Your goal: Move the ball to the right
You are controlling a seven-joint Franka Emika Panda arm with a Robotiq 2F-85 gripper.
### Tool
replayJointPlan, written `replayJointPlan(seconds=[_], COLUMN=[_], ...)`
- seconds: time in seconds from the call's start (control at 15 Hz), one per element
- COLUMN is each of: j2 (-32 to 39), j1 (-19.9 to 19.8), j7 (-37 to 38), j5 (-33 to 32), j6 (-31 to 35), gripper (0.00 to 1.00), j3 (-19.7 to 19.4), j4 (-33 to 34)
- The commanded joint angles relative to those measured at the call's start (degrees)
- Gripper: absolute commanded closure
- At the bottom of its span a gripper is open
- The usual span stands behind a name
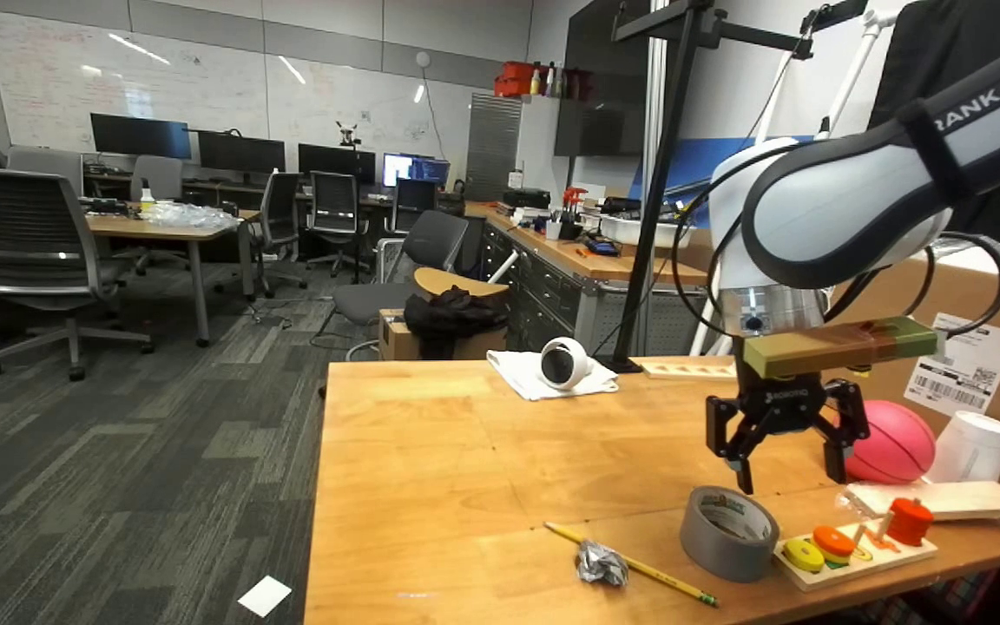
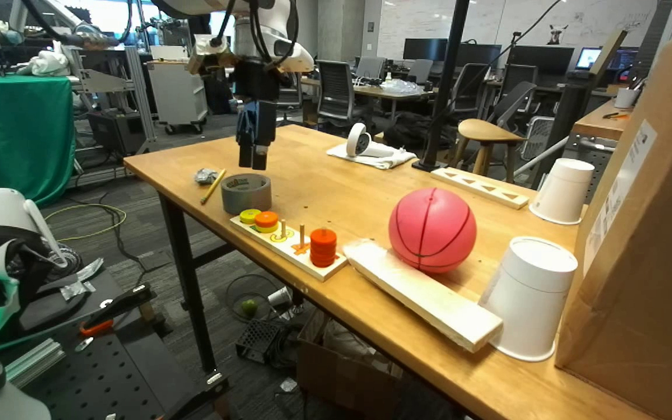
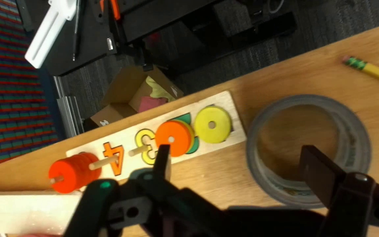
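Observation:
The red-pink ball with dark seam lines rests on the wooden table. In an exterior view the ball sits right behind a pale wood plank, touching or nearly touching it. In the wrist view only a thin pink sliver shows at the bottom left edge, probably the ball. My gripper is open and empty, pointing down above the table. It also shows in an exterior view, over the tape roll area and well apart from the ball. In the wrist view its fingers are wide apart with nothing between them.
A grey tape roll and a stacking toy lie below my gripper. The plank, white cups and a cardboard box stand near the ball. A pencil, crumpled foil and black pole are also there.

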Motion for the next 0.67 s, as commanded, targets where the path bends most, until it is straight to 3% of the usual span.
replayJointPlan(seconds=[0.0, 0.27, 0.6], j2=[-0.7, 0.52, 3.45], j1=[-2.46, -3.96, -5.06], j7=[1.06, 0.64, -1.06], j5=[-6.5, -14.33, -14.79], j6=[-2.56, -5.82, -4.2], gripper=[0.0, 0.0, 0.0], j3=[-2.26, -3.56, -5.13], j4=[0.75, 3.62, 3.03])
